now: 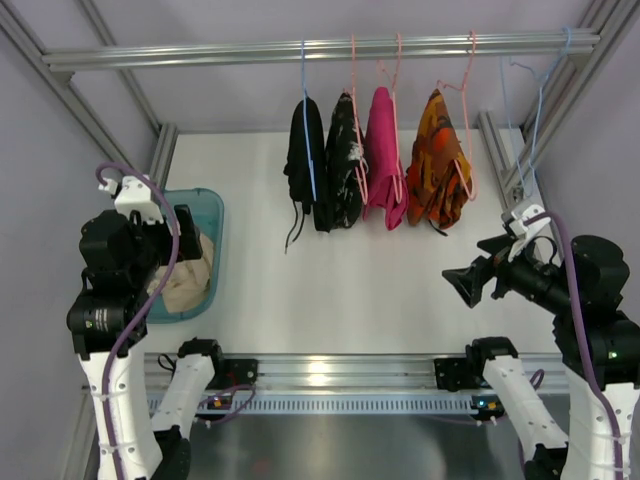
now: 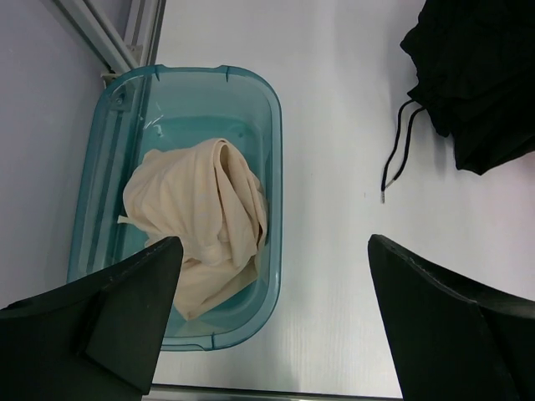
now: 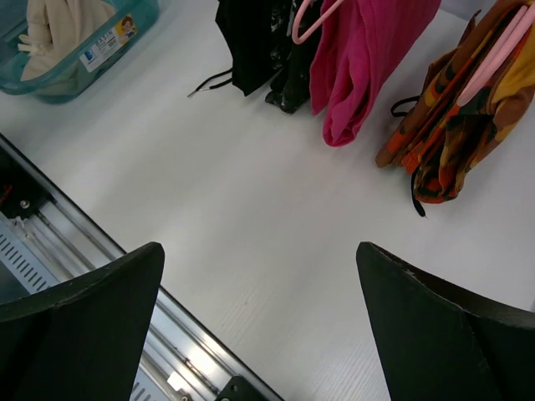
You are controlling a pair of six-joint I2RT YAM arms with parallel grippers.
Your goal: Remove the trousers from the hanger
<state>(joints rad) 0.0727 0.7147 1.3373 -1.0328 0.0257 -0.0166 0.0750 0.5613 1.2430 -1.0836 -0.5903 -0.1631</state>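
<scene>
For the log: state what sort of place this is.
Likely a robot lab cell set up for laundry: an aluminium rail holding clothes on wire hangers, a white table, a teal bin with cloth.

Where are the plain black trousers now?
In the top view, the trousers hang on the light-blue hanger from the back rail, leftmost of four garments, beside the speckled black garment.
</scene>
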